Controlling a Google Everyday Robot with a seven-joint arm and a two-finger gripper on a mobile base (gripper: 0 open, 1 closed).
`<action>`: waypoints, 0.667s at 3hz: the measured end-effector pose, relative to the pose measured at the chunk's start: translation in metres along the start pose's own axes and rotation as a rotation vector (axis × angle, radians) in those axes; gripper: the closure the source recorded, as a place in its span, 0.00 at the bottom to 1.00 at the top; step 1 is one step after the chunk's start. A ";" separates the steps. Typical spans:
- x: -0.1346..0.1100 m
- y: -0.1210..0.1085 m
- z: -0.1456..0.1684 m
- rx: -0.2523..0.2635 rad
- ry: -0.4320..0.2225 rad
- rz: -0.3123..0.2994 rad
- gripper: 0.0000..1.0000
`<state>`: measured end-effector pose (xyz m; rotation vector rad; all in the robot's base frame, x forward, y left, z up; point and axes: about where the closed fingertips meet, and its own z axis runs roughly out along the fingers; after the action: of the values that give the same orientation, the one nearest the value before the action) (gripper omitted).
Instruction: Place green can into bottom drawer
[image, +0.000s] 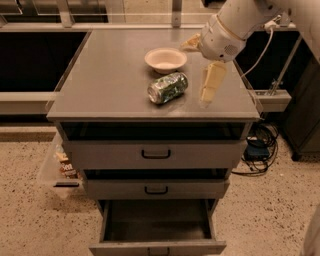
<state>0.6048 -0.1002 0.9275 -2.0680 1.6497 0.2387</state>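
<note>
The green can (167, 87) lies on its side on the grey cabinet top (105, 85), just in front of the cream bowl (166, 60). My gripper (196, 72) hangs over the right part of the top, a little to the right of the can and apart from it. Its cream fingers (212, 82) are spread open and hold nothing. The bottom drawer (157, 242) is pulled out, and its dark inside holds nothing. The two upper drawers (156, 155) with black handles are shut.
A clear bin of small packets (62, 167) stands on the floor left of the cabinet. Cables and a box (257, 147) lie on the floor to the right. A dark cabinet (305, 110) stands at far right. Rails and a wall run behind.
</note>
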 end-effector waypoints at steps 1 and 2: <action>0.000 -0.005 0.003 0.004 -0.007 -0.004 0.00; 0.007 -0.010 0.007 0.016 -0.020 0.004 0.00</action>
<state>0.6174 -0.1015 0.9208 -2.0440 1.6383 0.2458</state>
